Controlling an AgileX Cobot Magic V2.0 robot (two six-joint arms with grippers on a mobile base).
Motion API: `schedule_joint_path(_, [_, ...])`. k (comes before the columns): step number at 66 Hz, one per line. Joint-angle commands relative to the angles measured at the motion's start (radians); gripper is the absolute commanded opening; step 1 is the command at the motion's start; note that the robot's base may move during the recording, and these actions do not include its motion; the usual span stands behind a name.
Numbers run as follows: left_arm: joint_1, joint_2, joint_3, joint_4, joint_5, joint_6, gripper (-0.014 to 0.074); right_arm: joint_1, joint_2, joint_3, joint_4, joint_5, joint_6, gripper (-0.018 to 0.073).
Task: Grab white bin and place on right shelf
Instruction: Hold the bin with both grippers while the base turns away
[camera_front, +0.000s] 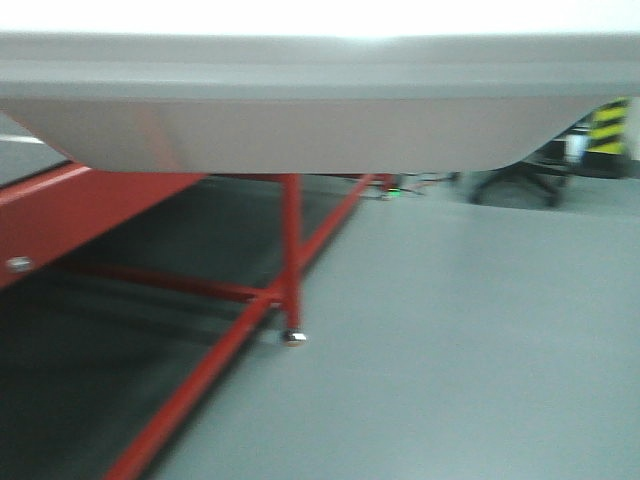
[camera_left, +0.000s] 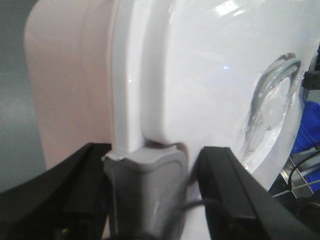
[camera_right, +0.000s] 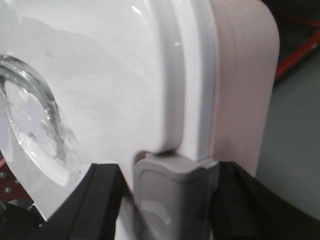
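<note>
The left gripper (camera_left: 155, 167) and right gripper (camera_right: 170, 175) each straddle a grey latch (camera_left: 145, 192) at opposite ends of the white bin (camera_front: 300, 130), seemingly clamped, though blur hides the contact. Keep both arms level and moving together. Only the front view shows the bin aloft above the red-framed table (camera_front: 290, 250); no shelf shows there

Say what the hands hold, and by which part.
The white bin: left hand and right hand each clamp a grey latch at opposite lid ends.
</note>
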Motion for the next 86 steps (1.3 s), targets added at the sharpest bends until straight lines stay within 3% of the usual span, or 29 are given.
schedule_joint_path(1, [-0.016, -0.018, -0.032, -0.166, 0.123, 0.014, 0.0241, 0.01, -0.016, -0.028, 0.199, 0.048, -0.007, 0.0386])
schedule_joint_path(86, [-0.016, -0.018, -0.032, -0.166, 0.123, 0.014, 0.0241, 0.01, -0.016, -0.028, 0.199, 0.048, -0.007, 0.0386])
